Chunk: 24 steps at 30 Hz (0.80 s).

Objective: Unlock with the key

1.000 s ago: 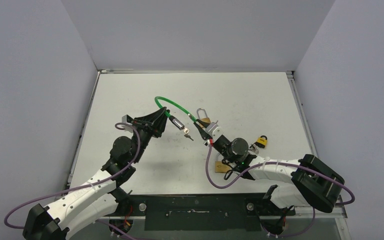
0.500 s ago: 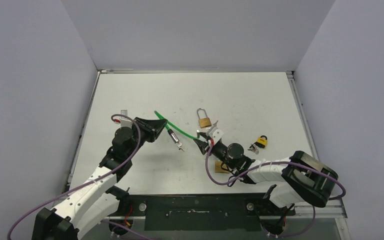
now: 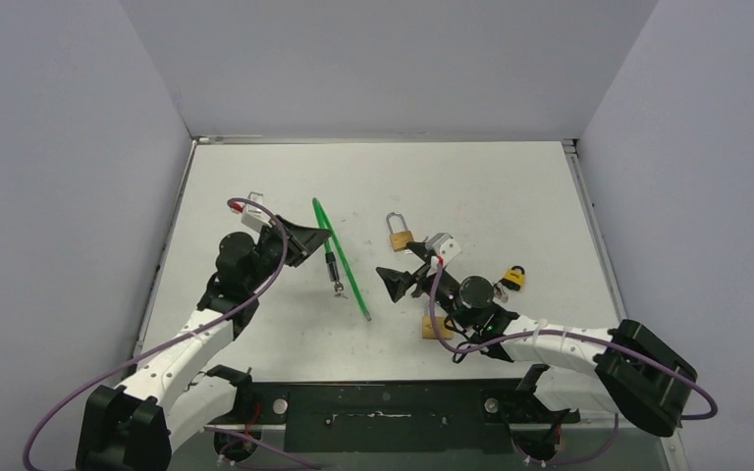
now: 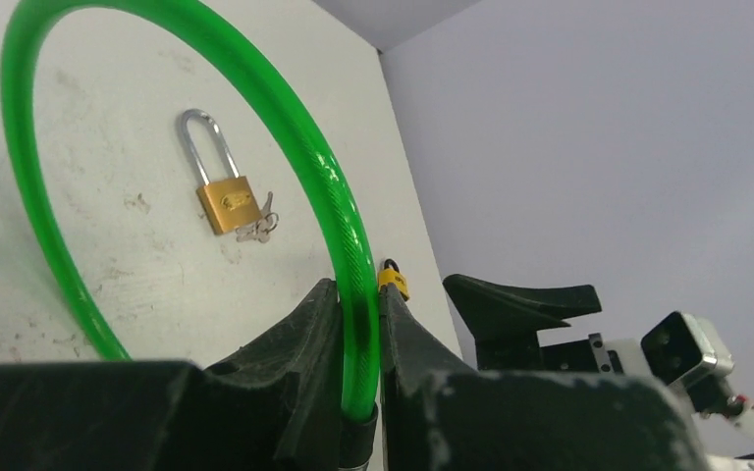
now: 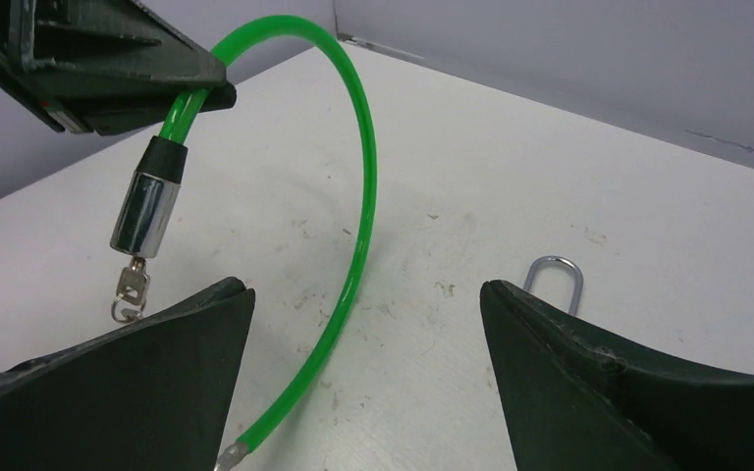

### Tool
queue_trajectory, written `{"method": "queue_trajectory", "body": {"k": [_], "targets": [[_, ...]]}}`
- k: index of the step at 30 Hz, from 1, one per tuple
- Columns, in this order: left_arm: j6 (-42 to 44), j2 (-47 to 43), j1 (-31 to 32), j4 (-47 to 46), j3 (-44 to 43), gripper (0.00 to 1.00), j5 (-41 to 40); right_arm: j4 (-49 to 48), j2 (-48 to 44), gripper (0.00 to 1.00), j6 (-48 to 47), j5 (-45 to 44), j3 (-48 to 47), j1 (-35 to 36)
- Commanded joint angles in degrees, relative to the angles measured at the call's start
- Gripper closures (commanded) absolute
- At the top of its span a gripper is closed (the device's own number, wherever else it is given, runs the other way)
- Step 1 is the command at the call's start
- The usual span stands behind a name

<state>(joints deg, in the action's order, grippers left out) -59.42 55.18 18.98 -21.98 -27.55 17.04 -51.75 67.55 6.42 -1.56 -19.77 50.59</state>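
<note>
One cable lock, pinched by left gripper

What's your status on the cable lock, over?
Left hand shut on green cable lock above its barrel. Right hand open, empty. Key in barrel, free end out and loose. Brass padlock lies apart, not in the way.

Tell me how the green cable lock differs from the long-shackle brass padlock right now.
The green cable lock is pinched in the left gripper's jaws; the brass padlock lies flat on the table, ungripped. The cable lock's loop is undone, one end loose; the padlock's shackle sits closed. The cable lock is a bendy cord; the padlock a rigid block. Both have keys with them.
</note>
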Motion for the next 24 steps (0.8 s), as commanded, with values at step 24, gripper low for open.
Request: {"method": "queue_trajectory", "body": {"k": [24], "targets": [[-0.1,13.6,-6.1,-30.2,-2.4,1.00,20.7,39.3,-11.0,0.13,22.5,-10.2,-13.2,-1.5]]}}
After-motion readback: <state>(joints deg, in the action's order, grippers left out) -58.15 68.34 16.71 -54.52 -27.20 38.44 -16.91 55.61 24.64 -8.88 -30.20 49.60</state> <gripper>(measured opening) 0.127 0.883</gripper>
